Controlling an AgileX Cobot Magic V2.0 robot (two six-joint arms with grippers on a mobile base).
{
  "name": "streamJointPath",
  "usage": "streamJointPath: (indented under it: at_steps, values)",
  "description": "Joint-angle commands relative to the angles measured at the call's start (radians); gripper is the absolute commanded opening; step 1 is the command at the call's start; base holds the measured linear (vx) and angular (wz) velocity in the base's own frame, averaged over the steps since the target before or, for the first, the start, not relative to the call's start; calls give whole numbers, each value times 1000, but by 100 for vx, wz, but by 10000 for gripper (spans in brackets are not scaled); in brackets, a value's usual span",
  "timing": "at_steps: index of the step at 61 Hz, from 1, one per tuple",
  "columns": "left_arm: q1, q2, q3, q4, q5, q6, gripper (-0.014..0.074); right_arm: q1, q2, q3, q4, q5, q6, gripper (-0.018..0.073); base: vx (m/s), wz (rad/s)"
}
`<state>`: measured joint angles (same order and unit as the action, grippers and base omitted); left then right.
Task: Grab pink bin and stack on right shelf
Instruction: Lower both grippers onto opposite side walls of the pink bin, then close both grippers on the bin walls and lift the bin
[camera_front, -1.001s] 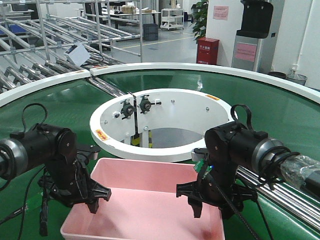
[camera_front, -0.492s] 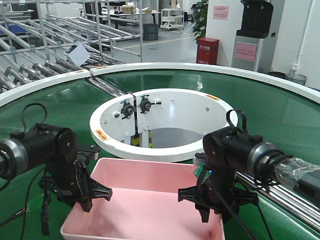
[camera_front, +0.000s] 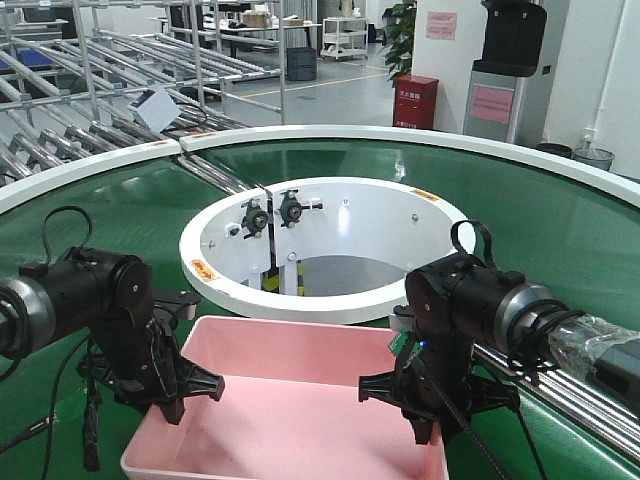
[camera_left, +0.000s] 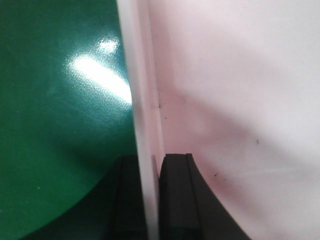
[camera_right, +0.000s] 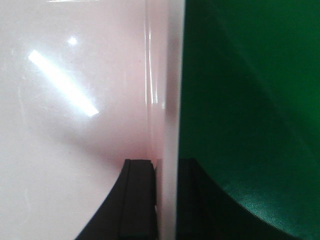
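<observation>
Two tools hold the pink bin, which lies on the green worktop. We see the left tool pinched tight on the bin's left wall, one finger inside and one outside. The right tool pinches the right wall the same way.

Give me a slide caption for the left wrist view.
Left gripper closed on the pink bin side wall, green belt alongside.

The pink bin is a shallow, pale-pink rectangular tub with smooth sloping walls and a thick rim. It is upright, open and empty, at the near edge of the green belt, close to its inner edge.
</observation>
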<state>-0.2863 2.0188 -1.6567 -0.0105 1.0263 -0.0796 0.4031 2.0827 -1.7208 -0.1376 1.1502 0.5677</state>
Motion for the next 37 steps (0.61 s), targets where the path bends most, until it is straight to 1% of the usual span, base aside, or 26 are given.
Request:
streamJointPath:
  at_steps: [1,6,10,14,18,24,26,31,34,37]
  values:
    - [-1,-60,-34,10,0,-4,161,-8,-74,-32,-41,9,-15,-11,0,0]
    - [-1,-79,-34,17,4,-42,161,-8,-100,-32,-41,7,-37,-15,0,0]
    - [-1,-108,-34,25,18,-93,161,-8,-131,-32,-42,7,-46,-13,0,0]
    - [-2,-151,-33,51,33,-145,161,-8,-162,-32,-46,11,-56,-13,0,0]
    - [-2,-190,-33,76,52,-192,161,-6,-204,-32,-46,13,-93,-12,0,0]
    - [-7,-269,-10,95,72,-254,161,-5,-262,-22,-46,21,-121,-12,0,0]
    - [-15,-298,17,105,66,-268,161,-5,-285,-10,-46,21,-127,-12,0,0]
    - [-49,-397,103,159,39,-323,161,-5,-347,52,-53,-6,-130,-11,0,0]
    - [-79,-459,168,199,6,-384,161,-5,-390,108,-54,-33,-130,-10,0,0]
    - [-108,-511,232,228,-24,-422,161,-5,-435,170,-73,-62,-113,-9,0,0]
